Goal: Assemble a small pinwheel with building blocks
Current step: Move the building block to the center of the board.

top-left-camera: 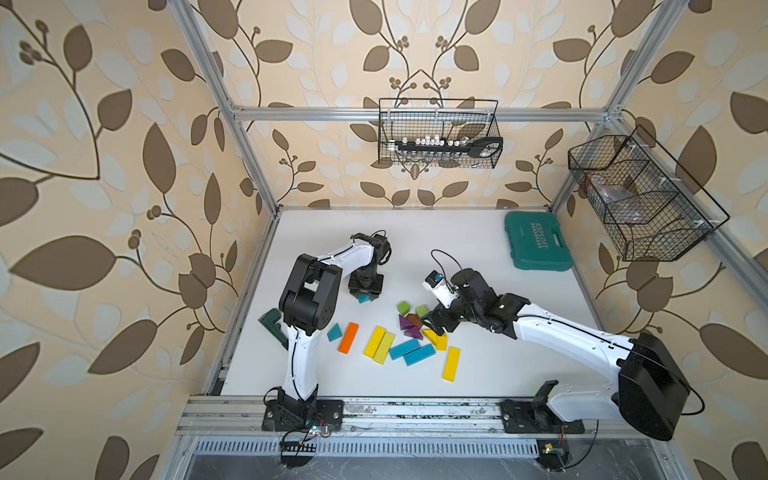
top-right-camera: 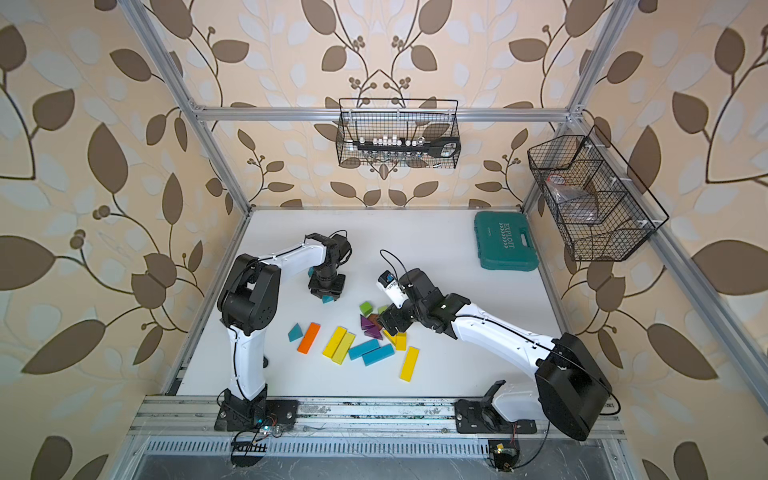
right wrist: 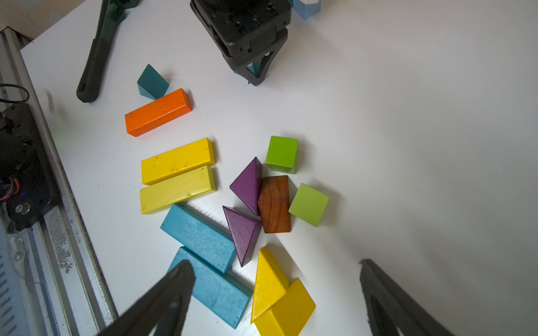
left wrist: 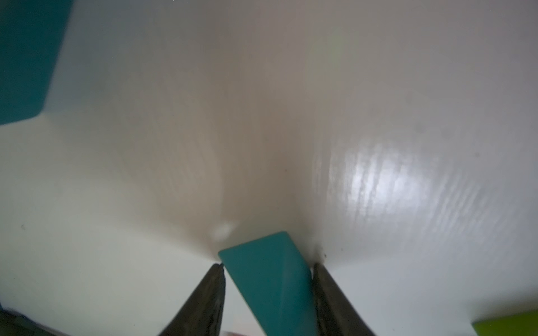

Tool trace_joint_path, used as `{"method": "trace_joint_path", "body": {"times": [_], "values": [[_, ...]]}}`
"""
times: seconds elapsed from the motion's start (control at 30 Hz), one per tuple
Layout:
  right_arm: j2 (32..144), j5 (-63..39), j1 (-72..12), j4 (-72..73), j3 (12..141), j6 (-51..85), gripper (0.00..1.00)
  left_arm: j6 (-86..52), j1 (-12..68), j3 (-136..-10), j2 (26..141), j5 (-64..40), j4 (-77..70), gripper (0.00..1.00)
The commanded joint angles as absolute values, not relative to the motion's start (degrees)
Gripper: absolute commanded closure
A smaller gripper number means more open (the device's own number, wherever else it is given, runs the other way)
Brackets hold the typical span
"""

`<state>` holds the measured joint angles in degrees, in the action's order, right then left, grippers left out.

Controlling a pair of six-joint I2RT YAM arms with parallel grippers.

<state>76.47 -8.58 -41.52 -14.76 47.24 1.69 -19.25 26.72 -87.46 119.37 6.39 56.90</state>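
Where the left arm bends down over the middle of the white tabletop (top-left-camera: 457, 232), the left gripper (left wrist: 268, 265) is clamped on a teal wedge (left wrist: 270, 282). In the left wrist view a dark fingertip (left wrist: 214, 285) sits against each side of the wedge, which rests on the surface. Both top views show a corner of that wedge poking out from under the gripper body. A light-blue block (top-right-camera: 310, 272) lies just behind the gripper, on the far side. The right gripper (right wrist: 273, 263) is spread wide and holds nothing. It hangs above the near end of the block cluster, over two yellow wedges (right wrist: 269, 282) that touch each other and beside two blue bars (right wrist: 199, 237) lying side by side. Past these lie two purple wedges (right wrist: 247, 186) against a brown wedge (right wrist: 275, 203), with two green cubes (right wrist: 281, 154) just beyond. Two yellow bars (right wrist: 177, 161) lie pressed together next to the blue pair. Further toward the left arm's base are an orange bar (right wrist: 158, 112) and a second teal wedge (right wrist: 152, 83), touching at a corner. One more yellow bar (top-left-camera: 451, 364) lies apart, nearer the front rail. A dark green tool (right wrist: 99, 49) with a black handle lies at the tabletop's left edge. In the far right corner a teal tool case (top-left-camera: 538, 241) lies closed, with pale raised letters on its lid reading EXPLOIT. A smaller line of writing beside that is too small to read.
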Motion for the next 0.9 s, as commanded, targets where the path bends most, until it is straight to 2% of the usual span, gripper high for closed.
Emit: {"method": "trace_joint_path", "body": {"times": [0.0, 0.07, 0.2, 0.27, 0.4, 0.6, 0.87], "values": [[76.7, -8.0, -41.7, -14.9, 46.8, 2.2, 0.12, -17.8, 26.6, -89.6, 120.4, 6.8, 57.4, 0.55], [76.9, -8.1, -41.7, -14.9, 46.9, 2.2, 0.13, -17.5, 26.1, -89.9, 120.6, 5.9, 57.2, 0.60], [77.2, -8.1, -41.7, -14.9, 47.0, 2.4, 0.15, -17.6, 25.2, -90.8, 120.7, 5.4, 58.2, 0.60], [77.3, -8.1, -41.7, -14.9, 47.1, 2.4, 0.15, -17.7, 24.9, -91.0, 119.9, 5.0, 58.7, 0.49], [77.7, -8.3, -41.8, -14.7, 47.3, 2.6, 0.15, -15.9, 24.7, -92.6, 118.9, 5.8, 59.2, 0.42], [78.0, -9.0, -41.7, -14.9, 47.1, 2.9, 0.15, -10.9, 24.6, -94.9, 120.1, 6.4, 62.0, 0.48], [78.1, -9.1, -41.8, -14.6, 46.5, 3.0, 0.14, -5.0, 24.6, -94.3, 120.8, 2.2, 60.1, 0.47]]}}
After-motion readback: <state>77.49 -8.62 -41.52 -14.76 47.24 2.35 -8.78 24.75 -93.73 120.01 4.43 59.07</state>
